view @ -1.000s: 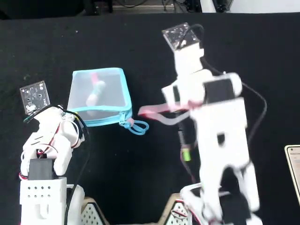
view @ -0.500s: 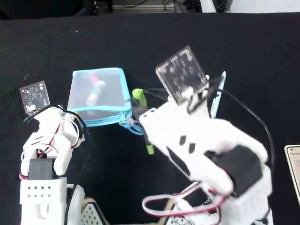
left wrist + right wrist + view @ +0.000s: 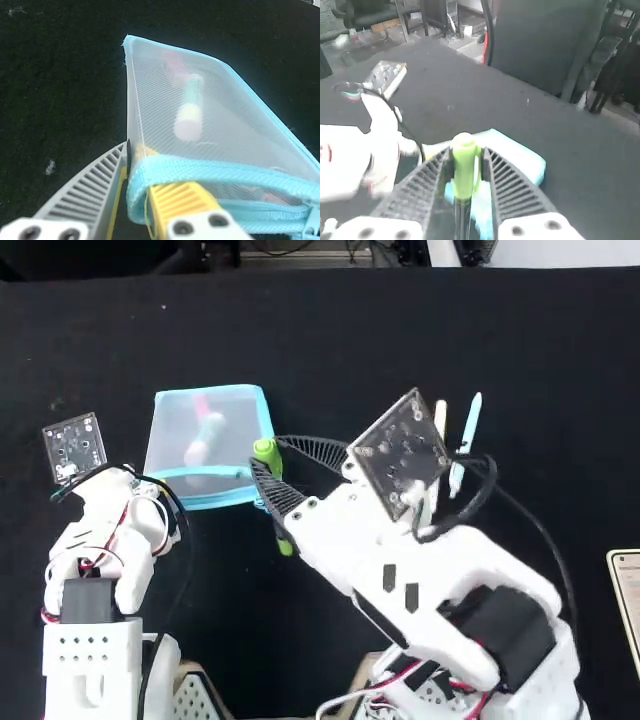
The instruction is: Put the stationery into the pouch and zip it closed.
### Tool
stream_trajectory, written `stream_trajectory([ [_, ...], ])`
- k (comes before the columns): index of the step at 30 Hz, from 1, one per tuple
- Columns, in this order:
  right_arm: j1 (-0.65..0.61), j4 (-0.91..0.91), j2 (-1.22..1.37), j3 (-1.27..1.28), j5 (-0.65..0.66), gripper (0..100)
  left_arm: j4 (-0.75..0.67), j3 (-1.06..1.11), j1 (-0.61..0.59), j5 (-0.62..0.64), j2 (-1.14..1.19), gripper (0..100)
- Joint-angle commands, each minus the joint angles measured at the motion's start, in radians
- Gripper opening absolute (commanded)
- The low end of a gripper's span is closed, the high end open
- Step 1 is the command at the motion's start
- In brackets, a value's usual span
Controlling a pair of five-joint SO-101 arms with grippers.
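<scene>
While the right pincer (image 3: 466,154) pinches a half-hidden green marker (image 3: 465,177), the left pincer (image 3: 137,167) nips the pouch (image 3: 215,115).

In the high view's centre the right gripper (image 3: 268,453) covers the green marker's (image 3: 264,448) middle and the pouch's (image 3: 180,430) lower right corner. Stationery (image 3: 205,437) inside shows through the mesh as blurred shapes, kind unclear. A phone (image 3: 627,610) is cut by the right edge
</scene>
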Motion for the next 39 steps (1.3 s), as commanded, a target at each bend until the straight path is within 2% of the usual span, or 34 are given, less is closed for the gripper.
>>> stream_trajectory([
  [1,-0.008,-0.158,-0.091,0.082,-0.002,1.1,-0.018,-0.010,-0.007,0.003,-0.012,3],
  [9,-0.009,-0.338,-0.226,0.286,-0.008,1.1,-0.018,-0.010,-0.007,0.003,-0.012,3],
  [23,-0.009,-0.638,-0.285,0.427,-0.009,1.1,-0.018,-0.010,-0.007,0.003,-0.012,3],
  [26,-0.017,-0.675,-0.286,0.475,-0.009,1.1,-0.018,-0.010,-0.007,0.003,-0.012,3],
  [32,-0.141,-0.700,-0.285,0.538,-0.002,1.1,-0.018,-0.010,-0.007,0.003,-0.012,3],
  [39,-0.143,-0.700,-0.283,0.542,0.000,1.1,-0.018,-0.010,-0.007,0.003,-0.012,3],
])
